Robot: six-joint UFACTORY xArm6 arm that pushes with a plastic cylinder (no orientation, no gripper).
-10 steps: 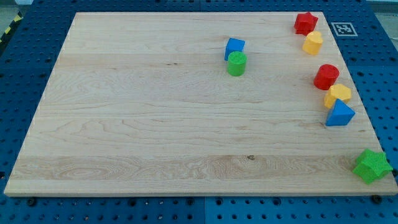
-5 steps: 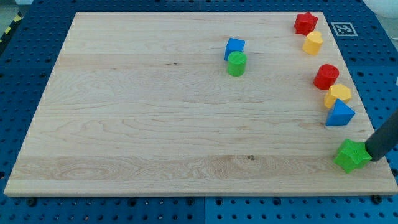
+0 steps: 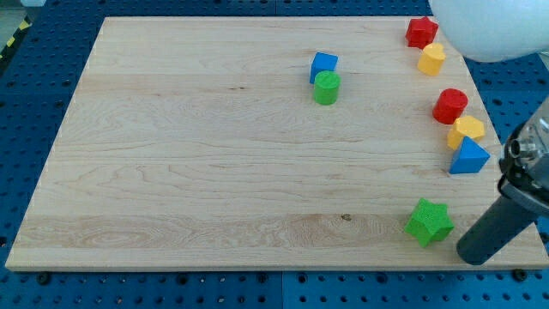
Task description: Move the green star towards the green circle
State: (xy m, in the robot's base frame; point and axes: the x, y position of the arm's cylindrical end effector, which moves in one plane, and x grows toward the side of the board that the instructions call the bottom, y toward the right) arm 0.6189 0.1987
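Note:
The green star lies on the wooden board near the view's bottom right. My tip is just to the star's lower right, a small gap apart. The green circle stands far up the board, near the top middle, touching a blue block just above it.
Along the board's right side lie a red star, a yellow block, a red block, a yellow block and a blue triangle. The arm's white body fills the top right corner.
The rod came in from the right and pushed the green star leftward along the bottom edge, from the board's corner inward. The other blocks have not moved.

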